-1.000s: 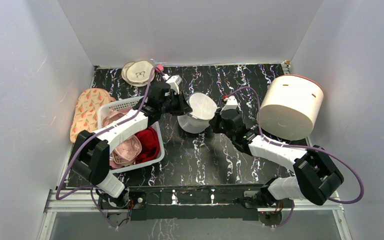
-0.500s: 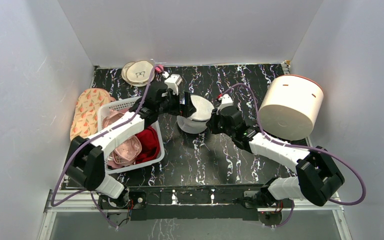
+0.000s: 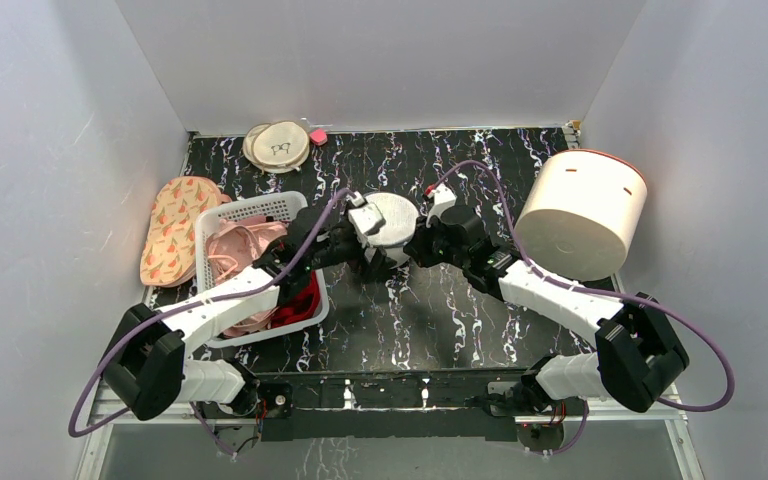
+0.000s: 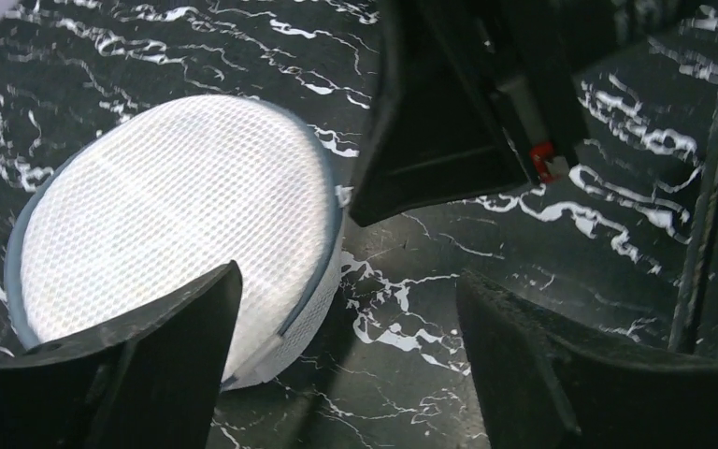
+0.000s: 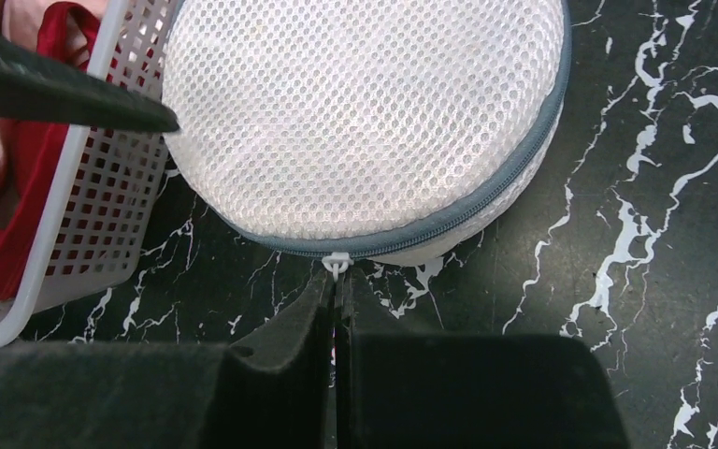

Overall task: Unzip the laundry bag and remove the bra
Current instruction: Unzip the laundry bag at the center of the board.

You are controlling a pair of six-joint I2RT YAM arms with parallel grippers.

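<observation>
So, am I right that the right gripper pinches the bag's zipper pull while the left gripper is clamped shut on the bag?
Not quite: the left wrist view shows the left gripper open, its fingers spread beside the laundry bag. The right gripper does pinch the zipper pull.

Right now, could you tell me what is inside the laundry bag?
Nothing inside shows; the laundry bag is opaque white mesh, its visible zipper shut, hiding any contents.

Left arm (image 3: 225,305) and right arm (image 3: 550,297) match — white shells, black joints, a purple cable (image 3: 726,362) trailing along each. Left hand (image 4: 348,281) and right hand (image 5: 335,290) have black, blocky fingers.
</observation>
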